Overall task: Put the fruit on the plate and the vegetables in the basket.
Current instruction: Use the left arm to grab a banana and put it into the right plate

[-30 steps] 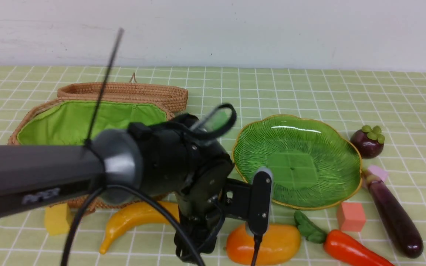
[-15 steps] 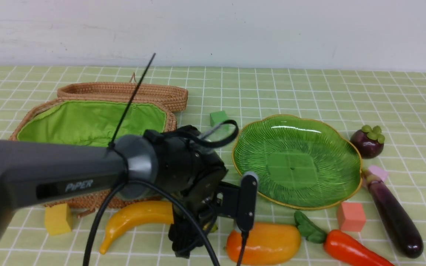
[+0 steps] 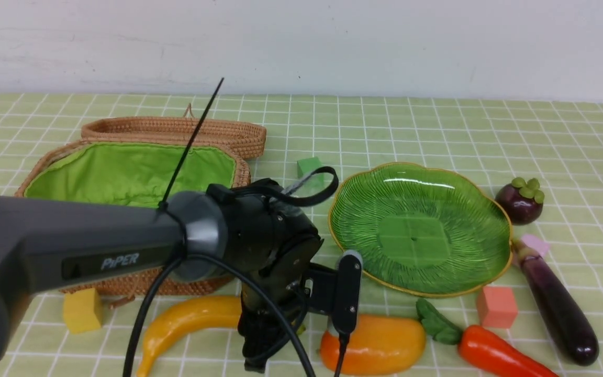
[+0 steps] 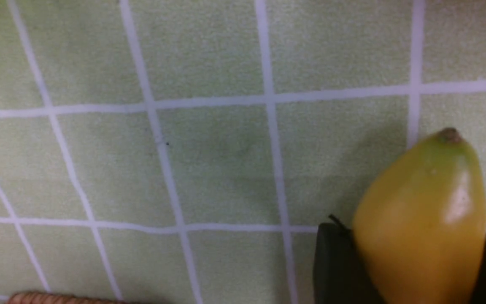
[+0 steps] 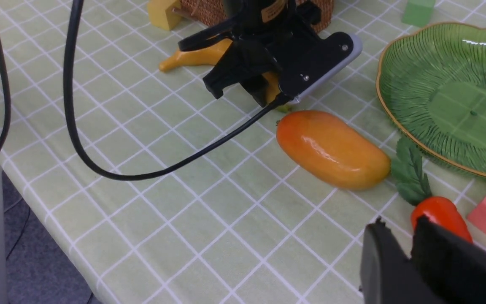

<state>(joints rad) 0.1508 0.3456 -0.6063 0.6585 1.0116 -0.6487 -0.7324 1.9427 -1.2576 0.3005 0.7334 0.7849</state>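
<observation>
Since the earlier shots the left arm has dropped lower and pulled toward the lower left of the front frame. The banana (image 3: 191, 319) has swung too, its loose tip now running off the bottom edge.

Left gripper (image 5: 238, 89) is pinching the banana near the end closest to the mango (image 3: 375, 343). In the left wrist view both dark fingers (image 4: 336, 266) sit against the yellow skin, so I'd call the grab made or v. nearly made. Right gripper (image 5: 411, 253) hangs at the lower right of its own view, fingers slightly open w/ nothing in them.

Where stuff is in the front frame: banana lower centre-left on the worktop (image 3: 301, 120), plate (image 3: 508, 230) right of centre and bare, basket (image 3: 238, 173) mid-left w/ lid back and nothing showing in it. Mangosteen (image 3: 520, 200), eggplant (image 3: 558, 303) and carrot (image 3: 495, 353) are at the right. So 0 of the 3 fruits are placed yet, imo.

Tips for the lift:
- The grip is off-centre, so the long end will prob droop or twist. Squeeze firm before rising.
- Go straight up 1st, since the mango lies just beside the fingers.
- Carry high enough that the hanging tail clears the wavy gold rim.
- Lower over the square centre, then let go.
</observation>
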